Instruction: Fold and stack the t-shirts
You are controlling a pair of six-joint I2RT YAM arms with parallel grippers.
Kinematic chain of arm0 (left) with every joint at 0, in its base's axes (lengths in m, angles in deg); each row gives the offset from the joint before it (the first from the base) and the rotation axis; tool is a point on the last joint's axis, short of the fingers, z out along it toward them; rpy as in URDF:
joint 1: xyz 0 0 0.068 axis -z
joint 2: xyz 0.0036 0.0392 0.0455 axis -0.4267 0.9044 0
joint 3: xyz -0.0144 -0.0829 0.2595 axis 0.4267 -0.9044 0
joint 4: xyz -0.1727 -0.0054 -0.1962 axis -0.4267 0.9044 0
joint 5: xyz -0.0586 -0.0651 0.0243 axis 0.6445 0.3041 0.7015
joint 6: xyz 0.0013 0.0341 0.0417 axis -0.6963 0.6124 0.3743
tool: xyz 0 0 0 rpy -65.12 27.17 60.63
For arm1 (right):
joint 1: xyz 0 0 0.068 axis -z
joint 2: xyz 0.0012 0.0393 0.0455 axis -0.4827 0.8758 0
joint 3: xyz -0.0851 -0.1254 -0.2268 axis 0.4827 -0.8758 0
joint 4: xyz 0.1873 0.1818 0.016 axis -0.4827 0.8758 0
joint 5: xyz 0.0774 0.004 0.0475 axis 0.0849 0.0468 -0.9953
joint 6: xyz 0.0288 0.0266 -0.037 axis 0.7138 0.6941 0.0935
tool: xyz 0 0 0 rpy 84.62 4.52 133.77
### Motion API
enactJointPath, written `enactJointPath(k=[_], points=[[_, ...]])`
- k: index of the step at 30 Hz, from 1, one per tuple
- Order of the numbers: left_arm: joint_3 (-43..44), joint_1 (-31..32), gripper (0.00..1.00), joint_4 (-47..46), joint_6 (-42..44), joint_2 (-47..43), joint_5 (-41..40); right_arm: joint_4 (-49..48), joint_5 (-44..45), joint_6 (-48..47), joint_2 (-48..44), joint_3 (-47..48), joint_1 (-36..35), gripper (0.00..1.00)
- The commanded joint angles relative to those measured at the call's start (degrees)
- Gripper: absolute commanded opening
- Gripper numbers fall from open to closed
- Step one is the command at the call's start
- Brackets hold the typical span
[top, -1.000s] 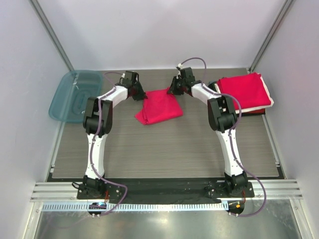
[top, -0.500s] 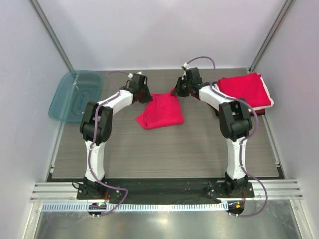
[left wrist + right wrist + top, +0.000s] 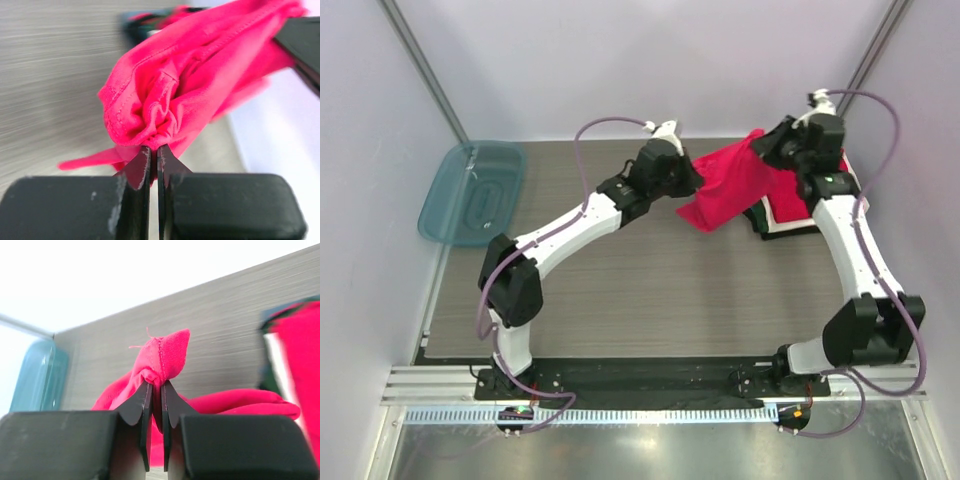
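At the far left of the table [image 3: 650, 290], a translucent teal tray [image 3: 470, 190], well apart from the right arm; its inside not clear enough to read from above. At the far right, a stack of folded t-shirts [image 3: 788, 212], red on top with white and dark edges below, partly hidden behind the right arm [image 3: 850, 250] and behind the lifted cloth. Between tray and stack, held up off the table, the bright red t-shirt [image 3: 730, 185], bunched and stretched from one gripper to the other, its right part in front of the stack. In the left gripper [image 3: 154, 155], pressed together, a crumpled fold at the lower left end. In the right gripper [image 3: 155, 390], pinched between nearly closed jaws, a hemmed corner at the upper right end.
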Motion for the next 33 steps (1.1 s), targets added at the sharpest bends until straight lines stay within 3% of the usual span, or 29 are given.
enactJointPath(k=[1, 5, 9, 12, 15, 21, 33], points=[[7.85, 4.54, 0.00, -3.86, -1.04, 1.29, -1.37, 5.61, 0.83, 0.54, -7.05, 1.47, 4.98, 0.01], [16.83, 10.77, 0.00, -3.96, -1.57, 6.75, 0.21, 10.11, -1.72, 0.45, -10.05, 4.55, 14.21, 0.01], [25.09, 12.81, 0.00, -4.48, -3.77, 12.63, 1.62, 12.31, -2.69, 0.54, -10.84, 6.49, 23.69, 0.01], [27.92, 13.07, 0.00, -12.08, -5.43, 17.21, 1.54, 12.32, -4.00, 0.54, -10.14, 6.93, 28.10, 0.01], [31.33, 12.99, 0.00, -17.93, -5.61, 23.61, 0.04, 12.14, -4.45, 0.80, -8.12, 7.89, 30.14, 0.01], [47.16, 12.90, 0.00, -23.98, -6.84, 35.92, -0.48, 11.97, -2.17, 1.41, -4.43, 11.23, 31.63, 0.01], [49.54, 11.32, 0.00, -33.73, -6.94, 40.33, -7.95, 10.21, -1.20, 0.27, 2.43, 13.70, 33.30, 0.01]])
